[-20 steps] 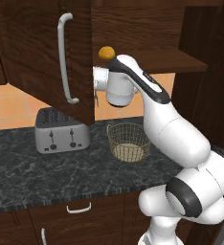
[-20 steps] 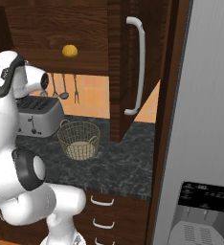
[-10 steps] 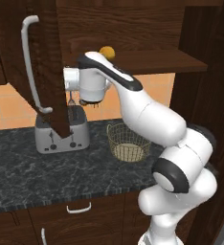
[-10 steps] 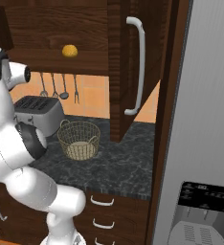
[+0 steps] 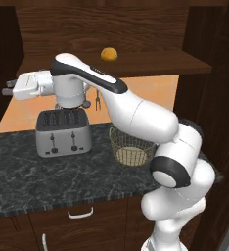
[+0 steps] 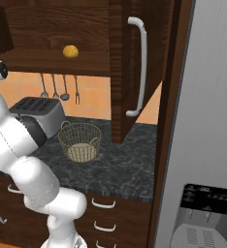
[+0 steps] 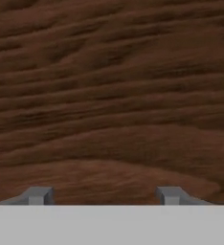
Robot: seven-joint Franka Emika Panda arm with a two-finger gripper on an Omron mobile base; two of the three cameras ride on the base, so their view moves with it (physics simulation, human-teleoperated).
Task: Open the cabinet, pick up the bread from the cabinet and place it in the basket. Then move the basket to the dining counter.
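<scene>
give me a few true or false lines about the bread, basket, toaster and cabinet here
1. The bread sits on the cabinet shelf. True.
2. The basket holds the bread. False: nothing lies in it; the bread is up on the shelf.
3. The toaster stands on the dark counter beside the basket. True.
4. The gripper fingers clamp the bread. False: they hold nothing, facing dark wood far left of it.
5. Both cabinet doors are shut. False: they stand open.
</scene>
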